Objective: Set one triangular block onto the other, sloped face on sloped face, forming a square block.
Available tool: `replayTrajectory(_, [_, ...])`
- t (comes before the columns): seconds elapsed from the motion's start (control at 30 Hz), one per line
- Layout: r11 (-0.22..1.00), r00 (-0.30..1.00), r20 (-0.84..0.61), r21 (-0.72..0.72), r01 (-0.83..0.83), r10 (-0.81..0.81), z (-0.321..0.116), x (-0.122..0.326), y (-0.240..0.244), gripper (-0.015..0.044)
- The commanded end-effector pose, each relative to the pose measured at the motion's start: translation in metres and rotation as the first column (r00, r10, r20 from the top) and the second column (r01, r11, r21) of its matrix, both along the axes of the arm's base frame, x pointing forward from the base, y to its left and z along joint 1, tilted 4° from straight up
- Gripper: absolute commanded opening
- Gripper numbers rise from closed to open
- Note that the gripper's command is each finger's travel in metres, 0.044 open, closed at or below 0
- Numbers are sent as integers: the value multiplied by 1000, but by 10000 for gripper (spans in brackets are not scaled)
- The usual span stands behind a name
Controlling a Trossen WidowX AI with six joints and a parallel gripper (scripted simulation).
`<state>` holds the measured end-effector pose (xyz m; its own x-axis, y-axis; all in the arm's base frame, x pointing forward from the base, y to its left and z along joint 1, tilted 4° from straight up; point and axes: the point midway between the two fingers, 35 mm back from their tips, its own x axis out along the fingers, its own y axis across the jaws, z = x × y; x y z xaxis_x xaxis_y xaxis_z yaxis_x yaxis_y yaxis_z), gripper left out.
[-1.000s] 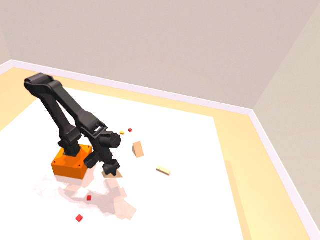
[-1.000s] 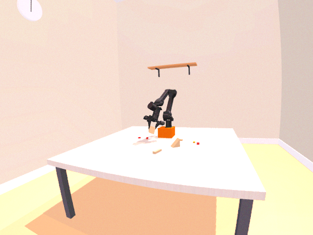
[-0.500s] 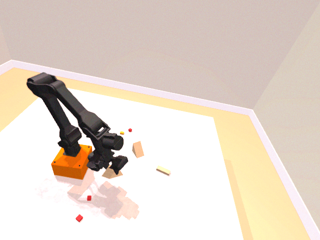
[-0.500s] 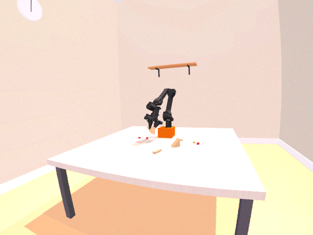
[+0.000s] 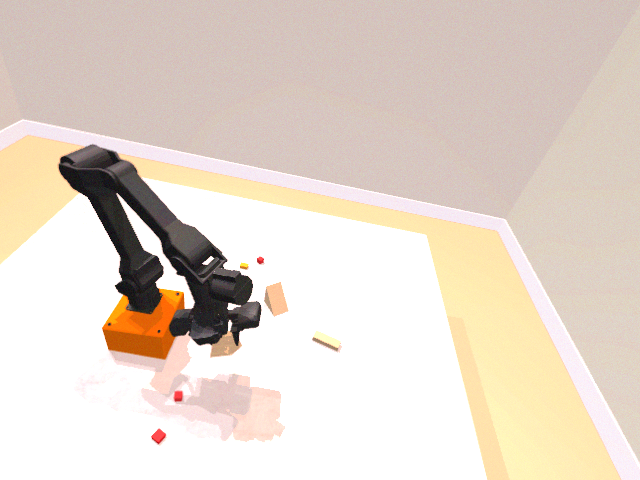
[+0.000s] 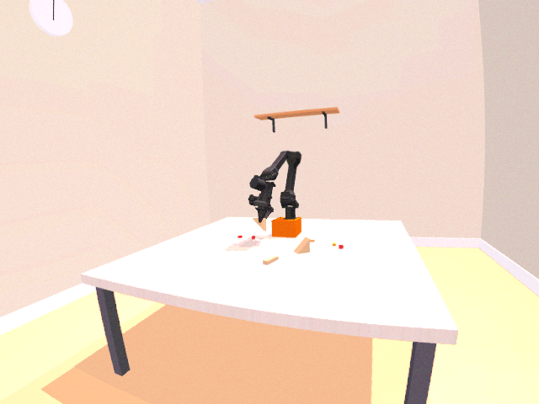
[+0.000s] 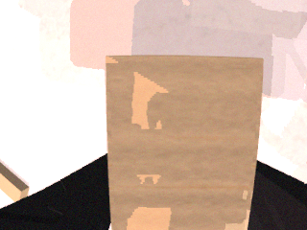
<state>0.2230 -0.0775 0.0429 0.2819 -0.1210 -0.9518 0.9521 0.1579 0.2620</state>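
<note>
The top view is looking down at an angle from high above the orange arm base (image 5: 142, 328), fairly near. The exterior view is facing that base (image 6: 286, 227) from far across the counter (image 6: 348, 295), near counter height. The wrist view is peering down very close. Top and exterior are sharing the base.

A matte black arm (image 5: 155, 217) of chunky, rounded links is seen, mounted on an orange box base (image 5: 142, 330) dotted with dark corner screws; the gripper (image 5: 222, 333) is black too.
</note>
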Motion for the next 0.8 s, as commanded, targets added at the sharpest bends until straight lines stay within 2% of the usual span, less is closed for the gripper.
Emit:
replayTrajectory(0.0, [991, 991, -38, -21, -131, 130, -1, 1, 0, 0])
replayTrajectory(0.37, [874, 872, -138, -63, -481, 470, 0, 2, 0, 0])
replayTrajectory(0.77, [609, 603, -235, -55, -791, 762, 0, 4, -1, 0])
